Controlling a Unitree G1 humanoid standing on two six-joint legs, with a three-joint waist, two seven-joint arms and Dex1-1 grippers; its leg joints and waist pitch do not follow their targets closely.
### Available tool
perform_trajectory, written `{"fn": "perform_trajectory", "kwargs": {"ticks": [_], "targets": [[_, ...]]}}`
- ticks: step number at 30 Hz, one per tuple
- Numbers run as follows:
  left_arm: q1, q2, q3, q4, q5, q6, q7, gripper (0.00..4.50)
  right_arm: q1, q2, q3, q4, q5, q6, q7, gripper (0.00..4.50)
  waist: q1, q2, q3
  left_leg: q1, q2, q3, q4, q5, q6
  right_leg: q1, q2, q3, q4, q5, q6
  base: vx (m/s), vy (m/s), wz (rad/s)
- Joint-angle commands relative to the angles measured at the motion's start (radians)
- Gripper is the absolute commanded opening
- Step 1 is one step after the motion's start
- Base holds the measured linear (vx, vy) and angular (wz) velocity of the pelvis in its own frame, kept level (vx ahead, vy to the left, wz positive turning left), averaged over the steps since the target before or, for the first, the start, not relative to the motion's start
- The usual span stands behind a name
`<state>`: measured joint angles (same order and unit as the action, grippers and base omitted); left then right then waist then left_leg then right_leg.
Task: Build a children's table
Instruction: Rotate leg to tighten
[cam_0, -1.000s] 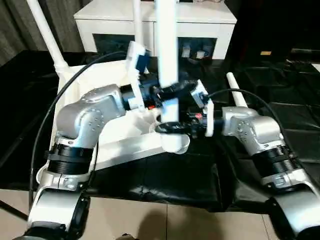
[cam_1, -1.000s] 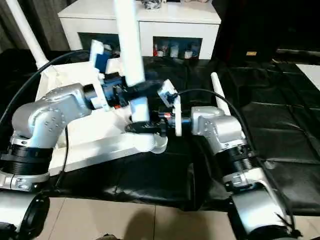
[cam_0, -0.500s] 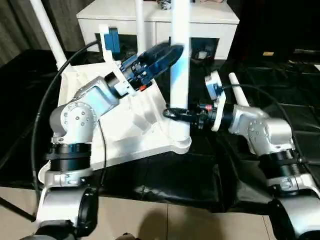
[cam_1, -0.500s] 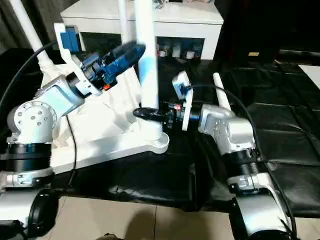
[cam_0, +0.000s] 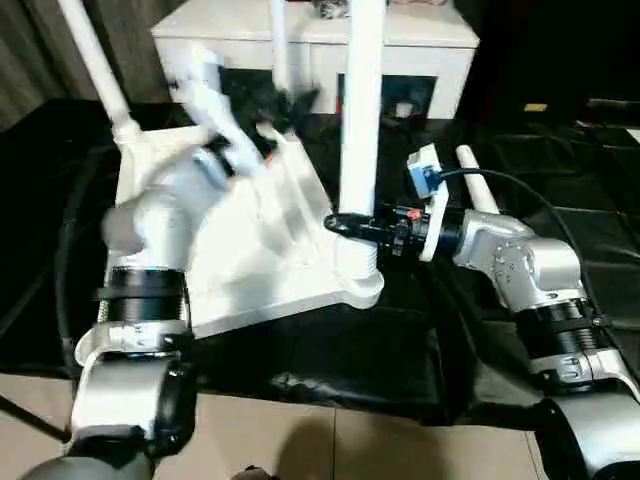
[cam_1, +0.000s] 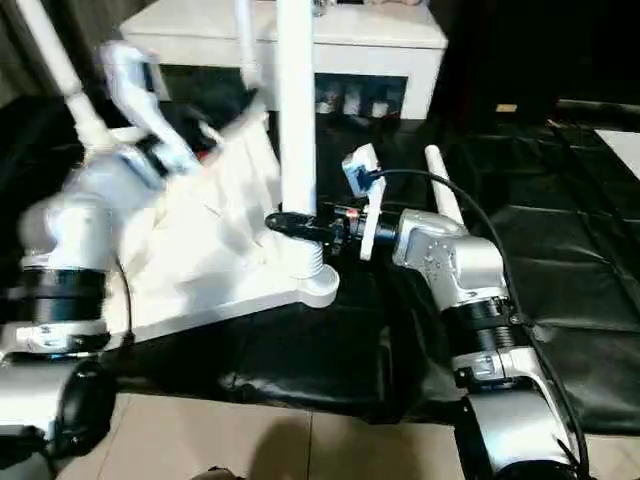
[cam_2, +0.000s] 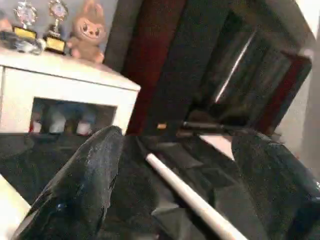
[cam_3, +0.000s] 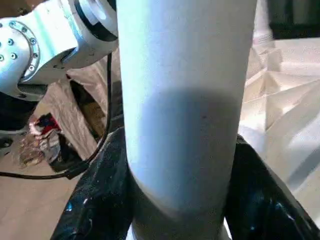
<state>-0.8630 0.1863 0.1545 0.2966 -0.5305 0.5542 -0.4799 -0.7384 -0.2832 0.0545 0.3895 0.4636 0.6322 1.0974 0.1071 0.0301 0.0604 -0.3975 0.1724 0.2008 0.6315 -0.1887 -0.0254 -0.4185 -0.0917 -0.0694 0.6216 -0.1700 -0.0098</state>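
Observation:
The white tabletop lies underside up on the black mat, tilted, its ribs showing. Two white legs stand in its corner sockets: one at the far left, one at the back. A third is held upright at the near right corner, not screwed in. My right gripper is shut on that near leg just above its socket. My left gripper is open and holds nothing; it is raised over the tabletop's far side, blurred by motion. Another leg lies loose on the mat to the right.
A white cabinet with dark glass doors stands behind the tabletop. Black mat covers the floor to the right and in front; pale tiles begin at the near edge. Small trophies and a plush toy sit on the cabinet.
My left gripper has let go of the near leg, opened wide and swung back over the tabletop. The right gripper keeps its hold, and the leg now stands straighter.

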Motion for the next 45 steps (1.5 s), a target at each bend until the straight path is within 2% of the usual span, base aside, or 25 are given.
{"fn": "perform_trajectory", "kwargs": {"ticks": [1, 4, 6, 8, 12, 19, 23, 26, 28, 30, 31, 33, 34, 35, 36, 37, 38, 39, 40, 41, 42, 43, 45], "targets": [[-0.003, -0.001, -0.046, -0.056, 0.014, 0.017, -0.02, 3.93, 0.003, -0.002, 0.005, -0.04, -0.004, -0.007, 0.001, 1.89, 0.003, -0.006, -0.088, 0.026, 0.055, -0.03, -0.073, -0.094, 0.029, 0.057, -0.061, 0.041, -0.05, -0.053, -0.258, 0.0, 0.0, 0.0], [-0.009, -0.021, -0.075, -0.11, -0.02, 0.044, -0.048, 3.93, 0.007, -0.004, 0.012, -0.039, -0.013, -0.012, 0.0, 1.89, 0.007, -0.004, -0.086, 0.025, 0.055, -0.029, -0.073, -0.109, 0.034, 0.058, -0.063, 0.041, -0.052, -0.068, -0.266, 0.0, 0.0, 0.0], [-0.017, -0.038, -0.093, -0.15, -0.048, 0.062, -0.075, 3.93, 0.011, -0.006, 0.02, -0.038, -0.022, -0.017, 0.001, 1.89, 0.007, -0.005, -0.082, 0.025, 0.056, -0.03, -0.076, -0.139, 0.025, 0.058, -0.065, 0.042, -0.057, -0.115, -0.262, 0.0, 0.0, 0.0], [-0.024, -0.047, -0.103, -0.16, -0.051, 0.065, -0.085, 3.93, 0.014, -0.006, 0.024, -0.037, -0.025, -0.02, 0.001, 1.89, 0.004, -0.005, -0.078, 0.026, 0.056, -0.031, -0.079, -0.176, 0.012, 0.056, -0.063, 0.042, -0.064, -0.174, -0.249, 0.0, 0.0, 0.0], [-0.02, -0.05, -0.119, -0.164, -0.039, 0.061, -0.098, 3.93, 0.015, -0.005, 0.031, -0.037, -0.027, -0.023, -0.001, 1.89, 0.003, -0.005, -0.077, 0.027, 0.055, -0.033, -0.082, -0.2, -0.002, 0.057, -0.063, 0.042, -0.069, -0.21, -0.227, 0.0, 0.0, 0.0], [-0.019, -0.052, -0.107, -0.16, -0.02, 0.045, -0.075, 3.93, 0.019, -0.005, 0.037, -0.042, -0.031, -0.029, -0.003, 1.89, 0.001, -0.005, -0.081, 0.026, 0.054, -0.032, -0.079, -0.164, 0.01, 0.058, -0.061, 0.043, -0.064, -0.152, -0.235, 0.0, 0.0, 0.0], [-0.024, -0.036, -0.071, -0.135, 0.001, 0.005, -0.04, 3.93, 0.017, -0.008, 0.031, -0.036, -0.034, -0.039, -0.017, 1.88, 0.001, -0.004, -0.08, 0.028, 0.054, -0.033, -0.081, -0.178, 0.004, 0.057, -0.061, 0.042, -0.067, -0.174, -0.231, 0.0, 0.0, 0.0], [-0.005, 0.032, -0.054, -0.12, 0.049, -0.041, -0.038, 3.93, 0.014, -0.017, 0.025, -0.008, -0.088, -0.107, -0.086, 1.88, -0.003, -0.004, -0.079, 0.029, 0.054, -0.035, -0.083, -0.192, -0.01, 0.055, -0.06, 0.042, -0.067, -0.198, -0.214, 0.0, 0.0, 0.0], [0.024, 0.087, -0.068, -0.116, 0.106, -0.062, -0.036, 3.93, 0.014, -0.011, 0.021, 0.015, -0.127, -0.151, -0.147, 1.88, -0.009, -0.004, -0.079, 0.029, 0.053, -0.035, -0.085, -0.192, -0.021, 0.053, -0.059, 0.042, -0.065, -0.204, -0.202, 0.0, 0.0, 0.0], [0.055, 0.119, -0.09, -0.127, 0.134, -0.079, -0.062, 3.93, 0.017, -0.004, 0.016, 0.028, -0.141, -0.172, -0.18, 1.88, -0.013, -0.004, -0.079, 0.028, 0.053, -0.036, -0.085, -0.19, -0.026, 0.054, -0.061, 0.043, -0.065, -0.201, -0.202, 0.0, 0.0, 0.0], [0.107, 0.16, -0.12, -0.143, 0.165, -0.111, -0.117, 3.93, 0.017, 0.008, 0.003, 0.049, -0.152, -0.193, -0.225, 1.88, -0.017, -0.003, -0.08, 0.026, 0.054, -0.035, -0.086, -0.182, -0.023, 0.053, -0.063, 0.044, -0.064, -0.199, -0.202, 0.0, 0.0, 0.0], [0.144, 0.187, -0.146, -0.145, 0.181, -0.126, -0.159, 3.93, 0.016, 0.01, -0.001, 0.064, -0.162, -0.208, -0.245, 1.88, -0.021, -0.001, -0.08, 0.028, 0.053, -0.032, -0.086, -0.179, -0.022, 0.05, -0.058, 0.044, -0.063, -0.187, -0.206, 0.0, 0.0, 0.0], [0.209, 0.228, -0.204, -0.134, 0.2, -0.155, -0.255, 3.93, 0.014, 0.007, -0.001, 0.087, -0.18, -0.229, -0.266, 1.88, -0.02, -0.001, -0.081, 0.03, 0.053, -0.031, -0.085, -0.174, -0.023, 0.049, -0.059, 0.044, -0.061, -0.178, -0.21, 0.0, 0.0, 0.0], [0.209, 0.228, -0.204, -0.134, 0.2, -0.155, -0.255, 3.93, 0.014, 0.007, -0.001, 0.087, -0.18, -0.229, -0.266, 1.88, -0.017, -0.008, -0.08, 0.03, 0.054, -0.03, -0.087, -0.178, -0.018, 0.047, -0.06, 0.045, -0.061, -0.186, -0.212, 0.0, 0.0, 0.0], [0.209, 0.228, -0.204, -0.134, 0.2, -0.155, -0.255, 3.93, 0.014, 0.007, -0.001, 0.087, -0.18, -0.229, -0.266, 1.88, -0.017, -0.002, -0.08, 0.034, 0.054, -0.027, -0.086, -0.188, -0.022, 0.044, -0.058, 0.046, -0.061, -0.185, -0.217, 0.0, 0.0, 0.0], [0.262, 0.272, -0.285, -0.129, 0.22, -0.163, -0.348, 4.1, 0.015, 0.004, 0.001, 0.094, -0.185, -0.233, -0.267, 1.88, -0.015, -0.001, -0.08, 0.036, 0.054, -0.027, -0.087, -0.189, -0.025, 0.043, -0.058, 0.046, -0.062, -0.182, -0.219, 0.0, 0.0, 0.0], [0.265, 0.275, -0.293, -0.129, 0.222, -0.164, -0.356, 4.21, 0.015, 0.004, 0.001, 0.095, -0.185, -0.233, -0.267, 1.88, -0.015, -0.001, -0.077, 0.032, 0.055, -0.03, -0.092, -0.205, -0.026, 0.045, -0.057, 0.045, -0.061, -0.195, -0.215, 0.0, 0.0, 0.0], [0.292, 0.295, -0.345, -0.12, 0.242, -0.17, -0.392, 4.21, 0.018, 0.002, 0.009, 0.096, -0.19, -0.239, -0.26, 1.88, -0.017, -0.002, -0.077, 0.035, 0.056, -0.029, -0.093, -0.22, -0.035, 0.044, -0.057, 0.046, -0.06, -0.194, -0.214, 0.0, 0.0, 0.0], [0.307, 0.302, -0.38, -0.1, 0.267, -0.19, -0.406, 4.21, 0.021, 0.0, 0.015, 0.094, -0.194, -0.243, -0.254, 1.88, -0.016, -0.004, -0.077, 0.035, 0.057, -0.03, -0.093, -0.222, -0.035, 0.044, -0.059, 0.046, -0.061, -0.194, -0.214, 0.0, 0.0, 0.0], [0.32, 0.302, -0.407, -0.074, 0.292, -0.215, -0.419, 4.31, 0.023, -0.001, 0.02, 0.092, -0.196, -0.248, -0.25, 1.88, -0.017, 0.002, -0.075, 0.034, 0.056, -0.03, -0.094, -0.236, -0.038, 0.043, -0.059, 0.047, -0.062, -0.205, -0.208, 0.0, 0.0, 0.0], [0.325, 0.292, -0.414, -0.047, 0.308, -0.238, -0.419, 4.31, 0.024, -0.001, 0.024, 0.088, -0.196, -0.249, -0.245, 1.88, -0.02, -0.002, -0.074, 0.033, 0.054, -0.03, -0.095, -0.248, -0.041, 0.045, -0.06, 0.049, -0.065, -0.215, -0.204, 0.0, 0.0, 0.0], [0.325, 0.282, -0.414, -0.026, 0.319, -0.258, -0.413, 4.47, 0.024, -0.002, 0.026, 0.085, -0.195, -0.249, -0.24, 1.88, -0.021, -0.002, -0.074, 0.033, 0.054, -0.03, -0.095, -0.25, -0.043, 0.047, -0.061, 0.05, -0.066, -0.217, -0.203, 0.0, 0.0, 0.0], [0.32, 0.271, -0.424, 0.012, 0.342, -0.295, -0.426, 4.5, 0.023, -0.005, 0.032, 0.085, -0.198, -0.253, -0.23, 1.88, -0.02, -0.003, -0.076, 0.033, 0.055, -0.031, -0.094, -0.242, -0.043, 0.048, -0.062, 0.05, -0.066, -0.207, -0.205, 0.0, 0.0, 0.0]]}}
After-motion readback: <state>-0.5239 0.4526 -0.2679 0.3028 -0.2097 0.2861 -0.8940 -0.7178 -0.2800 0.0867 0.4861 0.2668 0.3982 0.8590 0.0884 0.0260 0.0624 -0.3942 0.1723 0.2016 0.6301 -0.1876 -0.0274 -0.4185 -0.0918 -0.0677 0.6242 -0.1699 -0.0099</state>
